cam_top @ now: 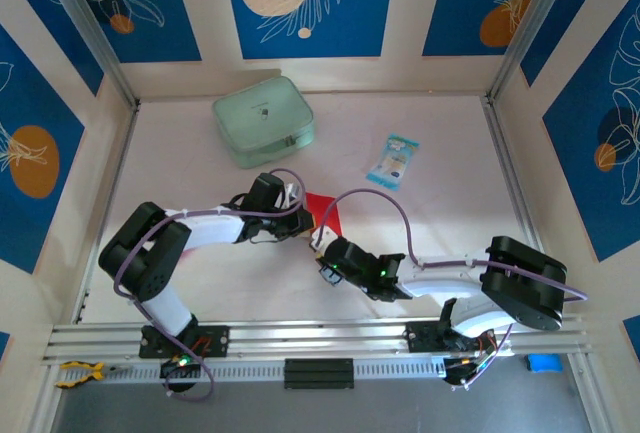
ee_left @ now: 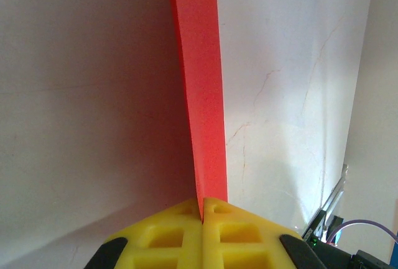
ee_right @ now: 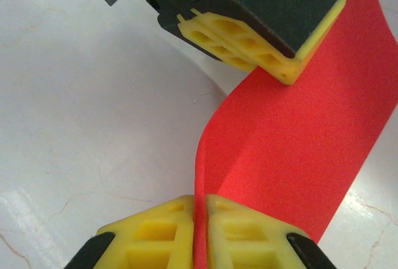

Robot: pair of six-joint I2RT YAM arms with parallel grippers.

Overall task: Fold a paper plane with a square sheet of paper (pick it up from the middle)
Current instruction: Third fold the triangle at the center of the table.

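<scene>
Left gripper clamped shut on one edge of the thin bright red square sheet of paper, held up over the middle of the white table. Right gripper closing on another edge, and the sheet bows between them. Step, likely: mid-regrasp, no crease yet. Next move needs the right gripper closing and the left one opening, edges aligned, no tearing.

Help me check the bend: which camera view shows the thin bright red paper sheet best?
The right wrist view: the thin bright red paper sheet spreads broad, curving between left fingers and right fingers. The left wrist view gives a narrow edge-on strip; the top external view, a small, partly hidden patch.
</scene>
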